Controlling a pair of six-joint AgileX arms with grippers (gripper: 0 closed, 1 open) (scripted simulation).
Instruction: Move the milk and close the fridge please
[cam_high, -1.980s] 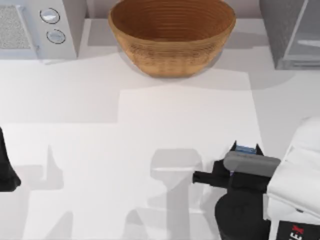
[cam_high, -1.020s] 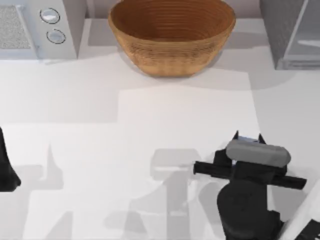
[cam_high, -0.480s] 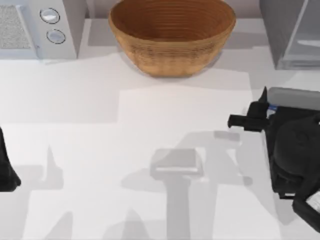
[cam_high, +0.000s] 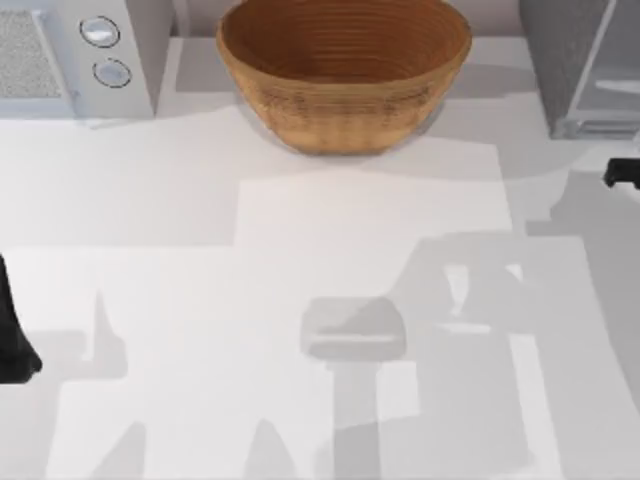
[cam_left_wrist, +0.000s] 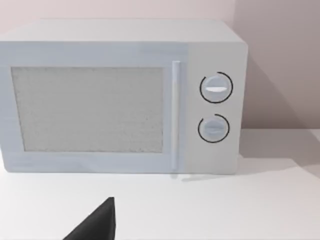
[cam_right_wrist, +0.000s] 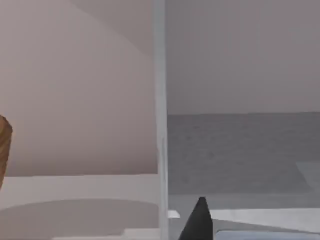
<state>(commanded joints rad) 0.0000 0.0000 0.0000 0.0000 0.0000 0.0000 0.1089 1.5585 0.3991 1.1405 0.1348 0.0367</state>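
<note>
Now the right hand (cam_high: 622, 174) hung by the fridge (cam_high: 580, 70) at the tabletop's far-right corner, grip unreadable; probably door unclosed.

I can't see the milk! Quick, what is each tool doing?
Left tool: cannot be told, parked at the table's left edge.
Right tool: cannot be told, by the fridge.

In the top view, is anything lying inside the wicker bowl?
No. The wicker bowl at the table's far edge shows only its bare woven inside.
</note>
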